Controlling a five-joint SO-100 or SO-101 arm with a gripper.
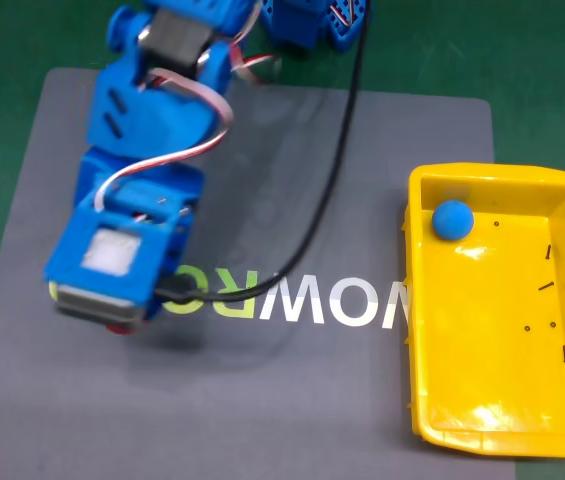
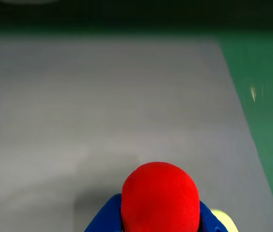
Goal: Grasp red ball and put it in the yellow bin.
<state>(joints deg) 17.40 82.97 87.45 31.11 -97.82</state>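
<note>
Fixed view: arm low over the grey mat at left, a sliver of red ball under the gripper; yellow bin well apart at right, holding a blue ball.

Wrist view: red ball clamped between blue fingers. Grasp apparently made; next, lift and carry across to the bin.

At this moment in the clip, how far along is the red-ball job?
Grasp looks done: in the wrist view the red ball sits between the blue fingers of the gripper. In hand: the arm is over the grey mat, left of the yellow bin in the fixed view. Left: carry and release; the bin holds a blue ball.
</note>
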